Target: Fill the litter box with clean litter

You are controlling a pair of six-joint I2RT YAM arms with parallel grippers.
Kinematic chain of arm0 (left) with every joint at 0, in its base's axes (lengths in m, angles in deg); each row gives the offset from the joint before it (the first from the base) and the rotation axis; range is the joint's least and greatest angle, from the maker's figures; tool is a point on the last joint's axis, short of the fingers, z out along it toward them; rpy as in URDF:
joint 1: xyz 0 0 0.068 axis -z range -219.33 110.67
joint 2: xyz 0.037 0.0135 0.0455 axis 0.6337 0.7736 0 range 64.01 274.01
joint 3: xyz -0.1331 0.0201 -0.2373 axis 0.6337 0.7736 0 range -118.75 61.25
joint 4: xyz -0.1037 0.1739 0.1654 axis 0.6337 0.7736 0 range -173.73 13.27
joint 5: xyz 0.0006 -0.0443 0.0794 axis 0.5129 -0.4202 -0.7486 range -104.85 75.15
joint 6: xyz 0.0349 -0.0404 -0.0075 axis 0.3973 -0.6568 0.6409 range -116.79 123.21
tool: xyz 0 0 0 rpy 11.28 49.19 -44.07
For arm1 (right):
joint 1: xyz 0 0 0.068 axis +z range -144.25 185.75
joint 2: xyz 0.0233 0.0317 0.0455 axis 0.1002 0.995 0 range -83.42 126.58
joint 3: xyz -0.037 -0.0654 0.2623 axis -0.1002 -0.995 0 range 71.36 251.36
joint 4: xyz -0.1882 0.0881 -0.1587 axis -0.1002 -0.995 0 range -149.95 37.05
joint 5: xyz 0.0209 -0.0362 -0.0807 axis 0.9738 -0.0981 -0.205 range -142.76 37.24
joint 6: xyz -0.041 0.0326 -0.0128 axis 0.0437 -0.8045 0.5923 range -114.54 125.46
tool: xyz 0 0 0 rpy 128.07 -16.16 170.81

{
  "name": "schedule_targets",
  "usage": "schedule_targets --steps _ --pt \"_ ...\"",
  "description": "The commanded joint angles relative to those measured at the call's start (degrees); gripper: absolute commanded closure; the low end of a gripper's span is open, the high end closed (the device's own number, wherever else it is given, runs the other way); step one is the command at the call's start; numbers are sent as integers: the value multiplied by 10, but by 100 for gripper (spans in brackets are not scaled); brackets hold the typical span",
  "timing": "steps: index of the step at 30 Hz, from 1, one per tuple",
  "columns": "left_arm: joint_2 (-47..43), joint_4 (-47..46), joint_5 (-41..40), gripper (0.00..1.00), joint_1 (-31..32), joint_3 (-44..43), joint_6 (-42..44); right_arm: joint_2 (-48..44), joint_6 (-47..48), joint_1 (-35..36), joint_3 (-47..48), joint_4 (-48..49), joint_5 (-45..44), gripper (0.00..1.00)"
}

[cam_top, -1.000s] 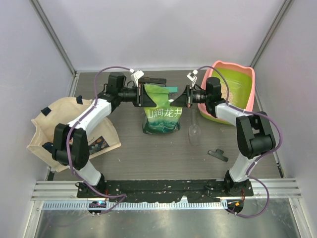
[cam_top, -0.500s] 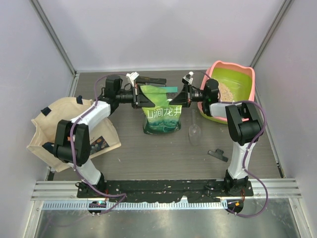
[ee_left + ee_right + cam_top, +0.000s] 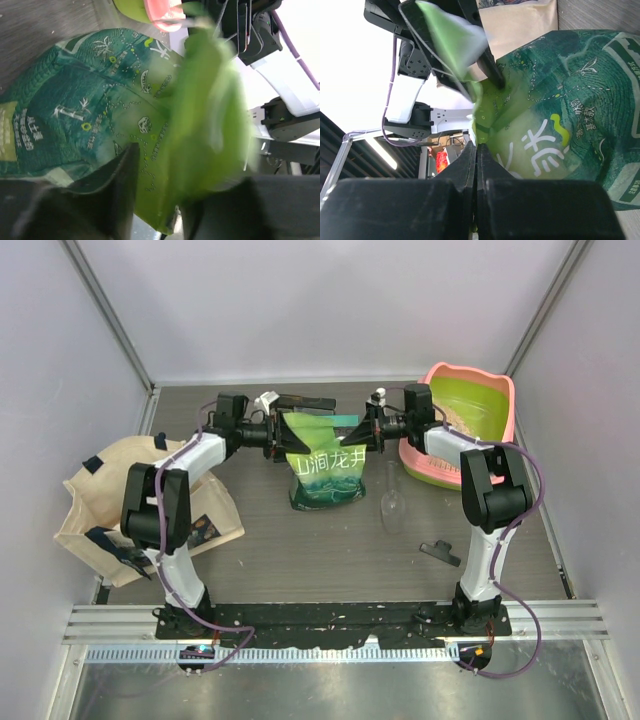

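Note:
The green printed bag (image 3: 325,468) stands mid-table, its top pulled wide between both grippers. My left gripper (image 3: 283,433) is at the bag's left top corner. In the left wrist view its jaws (image 3: 192,161) stand apart, with the blurred bag edge (image 3: 210,115) loose between them. My right gripper (image 3: 363,432) is shut on the bag's right top edge, seen pinched in the right wrist view (image 3: 476,145). The litter box (image 3: 505,390), with a pink rim and a lime basin, sits at the back right. A patch of clean litter (image 3: 456,422) lies in it.
A beige tote bag (image 3: 110,495) lies at the left. A clear scoop (image 3: 392,502) rests right of the green bag. A small black clip (image 3: 440,550) is on the table near the right arm. A black object (image 3: 305,400) lies behind the bag.
My left jaws closed, then parted again around the bag's top edge. Both arms folded their elbows closer to the bag. The right grip held and the bag stayed in place.

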Motion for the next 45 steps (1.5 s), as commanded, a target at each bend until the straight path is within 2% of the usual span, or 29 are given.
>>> schedule_targets --steps 1,6,10,11,12,13,15,16,18,20,24,26,30,34,39,42,45 --pt "-18 122 -22 53 -21 -67 104 -32 -3 -20 70 -26 22 99" --pt "-64 252 -56 39 -48 -139 301 -33 9 -19 66 -29 26 99" --pt "-126 288 -102 37 -49 -188 422 -35 11 -19 56 -23 27 99" --pt "-142 281 -113 27 -44 -188 449 -36 11 -20 55 -22 27 99" --pt "-156 280 -127 23 -36 -191 494 -37 11 -19 55 -18 26 99" --pt "-168 286 -148 23 -15 -193 581 -37 11 -19 56 -16 26 99" --pt "-201 311 -161 21 14 -189 686 -36 11 -19 56 -10 26 98" --pt "-209 325 -173 21 50 -187 800 -36 11 -19 56 -7 26 99" --pt "-215 355 -191 18 100 -177 887 -37 11 -19 54 10 28 98" --pt "-195 382 -207 17 124 -177 996 -36 6 -20 49 20 33 98" --pt "-143 362 -216 17 152 -195 1030 -38 -7 -19 43 50 39 99" --pt "-129 326 -226 16 155 -192 1034 -41 -14 -19 39 64 43 98" --pt "-97 317 -241 15 156 -199 1061 -47 -18 -19 30 76 49 99" --pt "-60 373 -241 15 155 -226 1071 -49 -26 -19 21 92 51 99" --pt "-31 381 -246 15 156 -237 1058 -46 -34 -20 21 103 60 99" --pt "-11 423 -245 17 155 -255 1066 -44 -60 -19 21 129 68 99" --pt "9 473 -234 20 151 -277 1065 -44 -58 -20 26 115 71 99"
